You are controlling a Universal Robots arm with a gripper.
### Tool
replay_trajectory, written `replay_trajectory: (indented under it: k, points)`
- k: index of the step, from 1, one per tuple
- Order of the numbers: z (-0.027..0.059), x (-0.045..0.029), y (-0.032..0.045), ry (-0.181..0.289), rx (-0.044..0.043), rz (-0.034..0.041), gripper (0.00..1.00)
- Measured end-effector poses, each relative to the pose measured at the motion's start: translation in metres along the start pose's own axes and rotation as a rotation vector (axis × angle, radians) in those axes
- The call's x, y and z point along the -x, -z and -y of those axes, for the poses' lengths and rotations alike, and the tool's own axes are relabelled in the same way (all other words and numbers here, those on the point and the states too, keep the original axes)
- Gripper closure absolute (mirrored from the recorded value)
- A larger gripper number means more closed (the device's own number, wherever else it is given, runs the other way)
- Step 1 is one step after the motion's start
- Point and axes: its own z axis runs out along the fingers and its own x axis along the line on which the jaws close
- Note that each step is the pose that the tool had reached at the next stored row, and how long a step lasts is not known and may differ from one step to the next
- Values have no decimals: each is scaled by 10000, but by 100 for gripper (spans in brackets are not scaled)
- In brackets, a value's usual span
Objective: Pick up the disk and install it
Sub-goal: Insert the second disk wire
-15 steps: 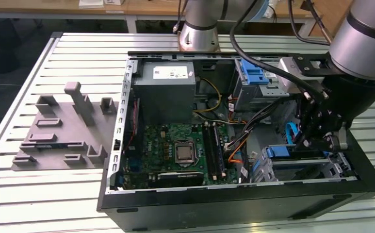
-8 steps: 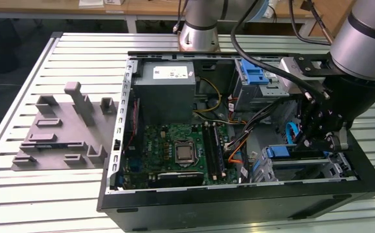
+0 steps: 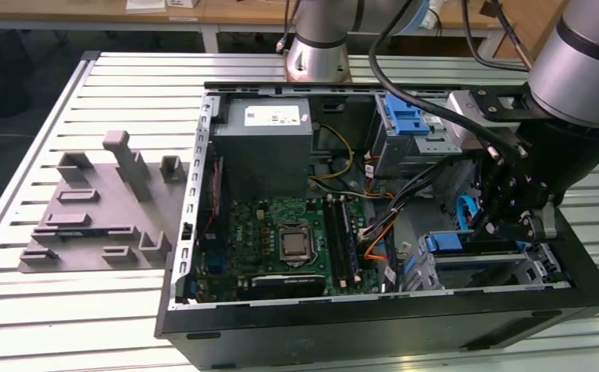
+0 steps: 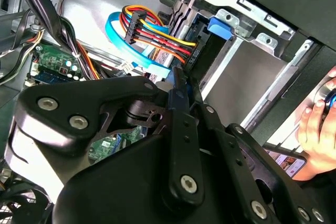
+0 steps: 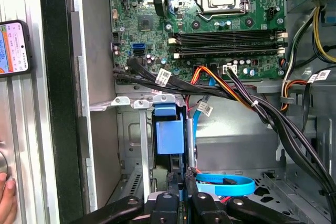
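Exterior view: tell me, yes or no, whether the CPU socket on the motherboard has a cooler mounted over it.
No. The CPU lies bare in its socket on the green motherboard.
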Motion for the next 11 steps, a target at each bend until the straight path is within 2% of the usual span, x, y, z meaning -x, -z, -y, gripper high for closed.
replay_trajectory:
  k: [11]
  points:
    - [-1,0,-15,-1,-6,33,84]
